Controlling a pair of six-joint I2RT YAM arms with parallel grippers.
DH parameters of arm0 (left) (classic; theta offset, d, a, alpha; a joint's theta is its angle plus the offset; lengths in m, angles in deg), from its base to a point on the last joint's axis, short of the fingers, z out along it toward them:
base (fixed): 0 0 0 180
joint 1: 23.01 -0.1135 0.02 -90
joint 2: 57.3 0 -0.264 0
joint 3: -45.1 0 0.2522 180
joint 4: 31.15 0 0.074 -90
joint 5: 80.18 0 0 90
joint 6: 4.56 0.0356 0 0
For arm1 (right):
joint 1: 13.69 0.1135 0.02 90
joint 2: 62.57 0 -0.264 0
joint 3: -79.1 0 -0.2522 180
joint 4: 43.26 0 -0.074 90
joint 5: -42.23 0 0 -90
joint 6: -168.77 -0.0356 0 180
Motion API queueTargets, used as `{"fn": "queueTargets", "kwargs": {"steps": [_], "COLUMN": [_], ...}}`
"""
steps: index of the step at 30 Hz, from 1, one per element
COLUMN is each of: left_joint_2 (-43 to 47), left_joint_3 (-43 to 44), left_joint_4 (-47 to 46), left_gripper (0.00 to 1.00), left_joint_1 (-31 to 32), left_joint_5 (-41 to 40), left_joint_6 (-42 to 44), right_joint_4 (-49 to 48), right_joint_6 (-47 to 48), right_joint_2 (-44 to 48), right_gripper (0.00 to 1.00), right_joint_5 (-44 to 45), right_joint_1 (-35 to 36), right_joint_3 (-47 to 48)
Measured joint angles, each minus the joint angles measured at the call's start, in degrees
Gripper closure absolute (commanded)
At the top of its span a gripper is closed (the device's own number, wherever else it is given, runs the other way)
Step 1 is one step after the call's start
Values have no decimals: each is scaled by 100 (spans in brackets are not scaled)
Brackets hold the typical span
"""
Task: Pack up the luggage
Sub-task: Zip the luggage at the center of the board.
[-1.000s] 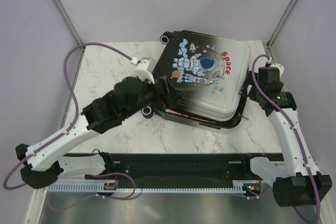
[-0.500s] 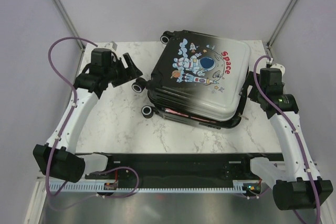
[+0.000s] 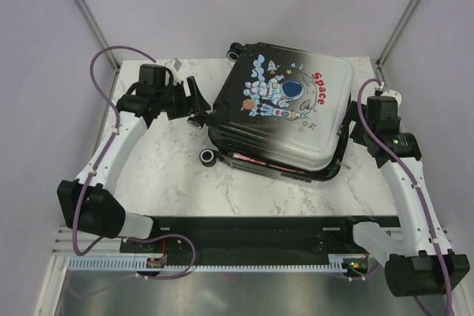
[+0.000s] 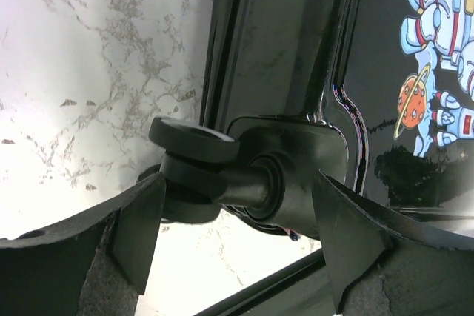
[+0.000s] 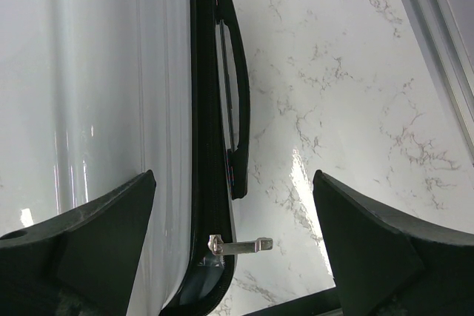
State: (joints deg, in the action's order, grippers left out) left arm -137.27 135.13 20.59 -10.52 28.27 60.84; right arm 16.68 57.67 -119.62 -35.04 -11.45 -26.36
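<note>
Zipping time I reckon: left gripper [image 4: 233,205] sits wide open round a wheel [image 4: 191,138] of the luggage [image 3: 285,109], right gripper [image 5: 233,212] open too beside its zip pull [image 5: 241,244], so pinch that squarely

Contents of the luggage [image 3: 285,120] out of sight within its nearly shut shell.

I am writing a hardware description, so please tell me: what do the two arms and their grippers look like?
Both the left arm and the right arm have white links with black joints and bases. A purple cable loops along each. The fingers are black, broad and wedge-shaped.
</note>
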Motion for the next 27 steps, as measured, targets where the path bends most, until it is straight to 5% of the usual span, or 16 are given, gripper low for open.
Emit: {"fn": "queueTargets", "kwargs": {"steps": [11, 16, 23, 27], "left_joint_2": [-636, -809, -789, -732], "left_joint_3": [-72, -72, -96, -157], "left_joint_4": [-382, -448, -509, -522], "left_gripper": [20, 45, 98, 98], "left_joint_1": [-15, -59, -63, -81], "left_joint_5": [118, 129, 170, 247], "left_joint_6": [240, 223, 98, -48], "right_joint_4": [7, 24, 96, 138], "right_joint_6": [57, 57, 55, 57], "right_joint_2": [79, 186, 271, 278], "right_gripper": [5, 5, 5, 5], "right_joint_5": [-44, -94, -146, -125], "right_joint_1": [0, 0, 2, 0], "right_joint_3": [-94, -195, -225, -225]}}
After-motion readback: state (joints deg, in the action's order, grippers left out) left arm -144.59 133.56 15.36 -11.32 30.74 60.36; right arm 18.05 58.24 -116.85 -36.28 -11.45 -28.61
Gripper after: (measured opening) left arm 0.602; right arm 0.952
